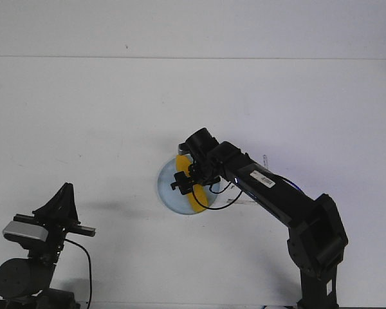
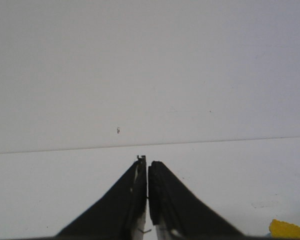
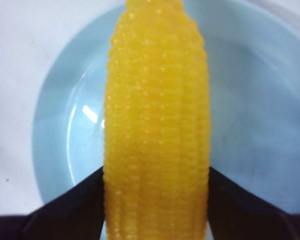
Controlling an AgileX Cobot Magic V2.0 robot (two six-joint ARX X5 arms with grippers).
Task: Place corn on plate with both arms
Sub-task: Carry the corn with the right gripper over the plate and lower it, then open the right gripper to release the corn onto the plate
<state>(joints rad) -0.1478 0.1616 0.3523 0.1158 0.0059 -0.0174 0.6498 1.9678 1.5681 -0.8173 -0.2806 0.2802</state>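
since the right claw [image 1: 194, 187] is opening around the corn [image 3: 157, 125] right on the middle of the plate [image 1: 169, 192], best to open gently so it won't roll, while the left claw [image 2: 147, 172], pinched together and empty, sits parked well away above the worktop [image 1: 83, 116].

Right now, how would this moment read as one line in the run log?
right end effector: opening around corn | corn: on plate | left end effector: shut, idle

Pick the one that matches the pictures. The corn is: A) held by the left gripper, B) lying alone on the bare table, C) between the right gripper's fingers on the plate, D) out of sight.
C: the right gripper has the corn between its fingers on the plate.
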